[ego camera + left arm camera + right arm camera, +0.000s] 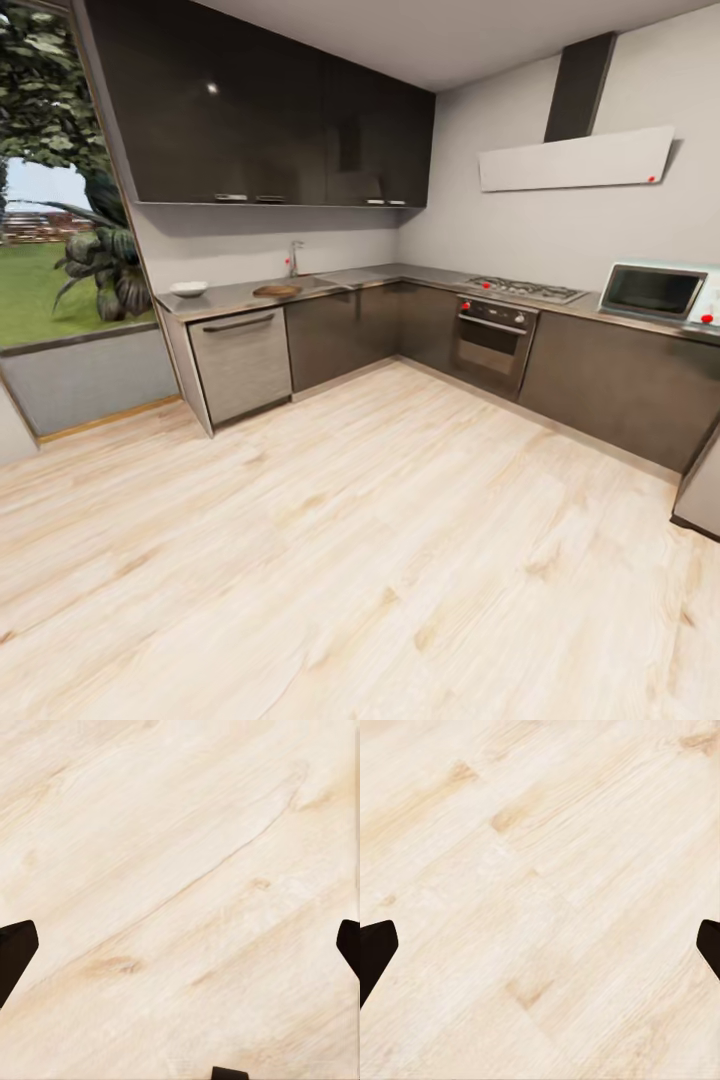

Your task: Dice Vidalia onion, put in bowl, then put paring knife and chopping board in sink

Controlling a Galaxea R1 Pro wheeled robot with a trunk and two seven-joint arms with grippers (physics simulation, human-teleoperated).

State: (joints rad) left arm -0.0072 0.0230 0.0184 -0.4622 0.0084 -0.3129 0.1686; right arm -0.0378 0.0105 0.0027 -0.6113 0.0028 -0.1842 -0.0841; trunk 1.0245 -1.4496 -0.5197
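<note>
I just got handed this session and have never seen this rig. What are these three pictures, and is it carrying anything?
This is a wheeled two-armed robot in a simulated kitchen. The large picture comes from its head camera: across the wooden floor stands the countertop, with the white bowl, the brown chopping board and the sink under its faucet. A hob and microwave sit further right. The two small pictures come from the wrist cameras, looking down at the floor. The left gripper and right gripper are open and hold nothing.
</note>
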